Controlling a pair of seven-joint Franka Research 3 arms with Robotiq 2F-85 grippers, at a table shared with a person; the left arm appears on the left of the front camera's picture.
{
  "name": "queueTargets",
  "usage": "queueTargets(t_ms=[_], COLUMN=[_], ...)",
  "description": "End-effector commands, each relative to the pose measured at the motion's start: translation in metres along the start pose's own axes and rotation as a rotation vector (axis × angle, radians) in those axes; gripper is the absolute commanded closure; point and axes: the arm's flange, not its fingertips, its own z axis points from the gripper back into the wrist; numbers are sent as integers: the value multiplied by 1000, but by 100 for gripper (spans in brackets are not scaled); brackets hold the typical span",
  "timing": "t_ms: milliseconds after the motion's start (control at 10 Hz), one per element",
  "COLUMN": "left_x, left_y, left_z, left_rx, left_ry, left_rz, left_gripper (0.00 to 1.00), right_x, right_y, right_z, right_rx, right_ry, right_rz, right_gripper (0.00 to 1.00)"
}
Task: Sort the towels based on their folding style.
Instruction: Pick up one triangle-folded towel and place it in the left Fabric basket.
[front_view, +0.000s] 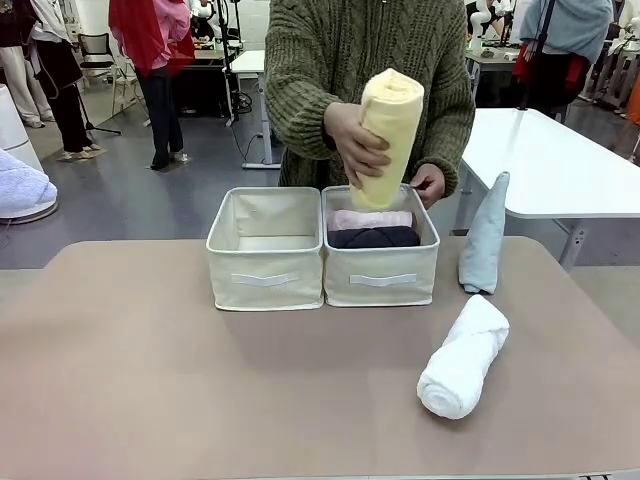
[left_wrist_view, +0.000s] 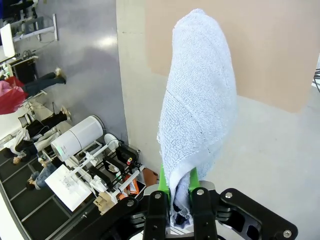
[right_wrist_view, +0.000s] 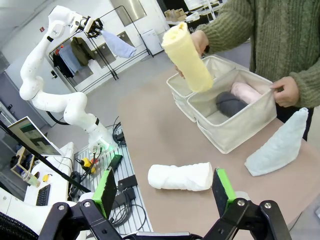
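Note:
A person's hand holds a yellow rolled towel upright above the right bin, where a pink roll and a dark grey roll lie. A pale teal cone-folded towel stands on the table right of that bin. Nearer me lies a white rolled towel, with my right gripper open well above the table. My left gripper is raised off to the table's left, shut on a light blue cone-folded towel.
The left beige bin has nothing in it. The person's other hand holds the right bin's far rim. The brown table is bare in front of the left bin. A white table stands behind on the right.

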Motion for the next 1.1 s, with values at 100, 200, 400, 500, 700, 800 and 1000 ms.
queueTargets(t_ms=[100, 200, 400, 500, 700, 800, 1000], left_x=[37, 57, 86, 89, 98, 98, 98], left_y=[15, 9, 20, 17, 7, 7, 7], left_z=[19, 31, 35, 34, 35, 35, 35], left_rx=[82, 107, 67, 38, 67, 67, 67], left_ry=[-97, -109, -155, -171, -148, -148, -148], left_rz=[-135, -174, -233, -199, -208, -208, -208], left_gripper=[85, 85, 85, 85, 85, 85, 85], right_x=[0, 0, 0, 0, 0, 0, 0], right_y=[2, 2, 2, 2, 2, 2, 2], right_z=[-2, -2, -2, -2, -2, -2, -2], right_rx=[9, 9, 9, 9, 9, 9, 9], right_ry=[-12, -12, -12, -12, -12, -12, -12], right_rz=[1, 1, 1, 1, 1, 1, 1], right_gripper=[0, 0, 0, 0, 0, 0, 0])
